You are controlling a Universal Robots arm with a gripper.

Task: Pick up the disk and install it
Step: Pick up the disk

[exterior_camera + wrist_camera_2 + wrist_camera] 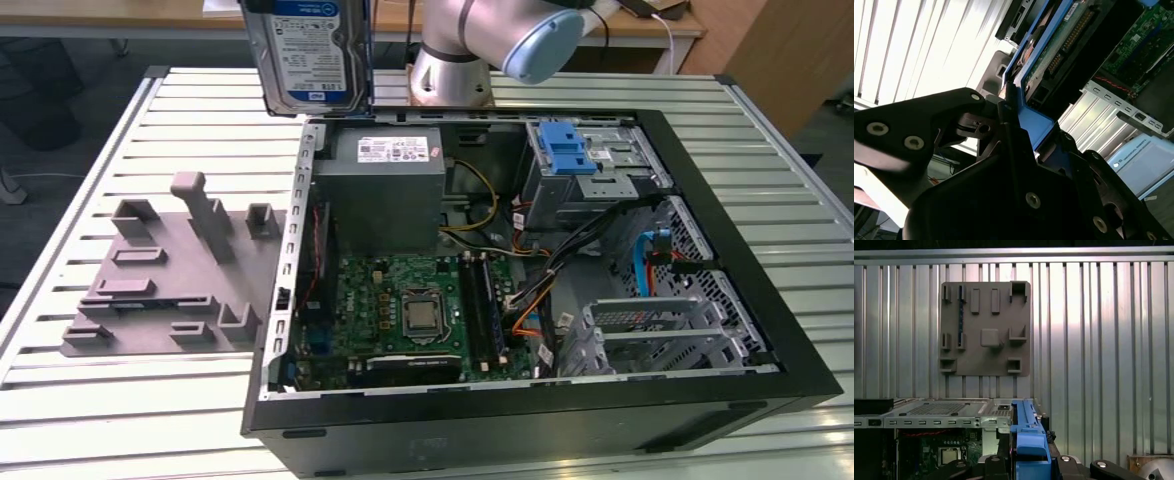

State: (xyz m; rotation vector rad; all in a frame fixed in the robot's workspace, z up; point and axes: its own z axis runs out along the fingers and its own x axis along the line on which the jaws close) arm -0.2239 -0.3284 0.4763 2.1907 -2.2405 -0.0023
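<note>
Tool is clamped on the blue carrier frame of the disk. In the exterior view the disk hangs upright in the air, label side to the cam, just over the far corner of the open PC case on the exterior view's left, next to the arm base. A grey fixture plate lies on the slatted tabletop beside the case. The motherboard is exposed inside, w/ a blue-latched drive bay at the far side.

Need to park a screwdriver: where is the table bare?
Bare slats of the silver slatted metal table lie at the exterior view's left, camera-side of the grey moulded fixture plate, and beyond it. The open black computer case is crowded with boards and cables.
</note>
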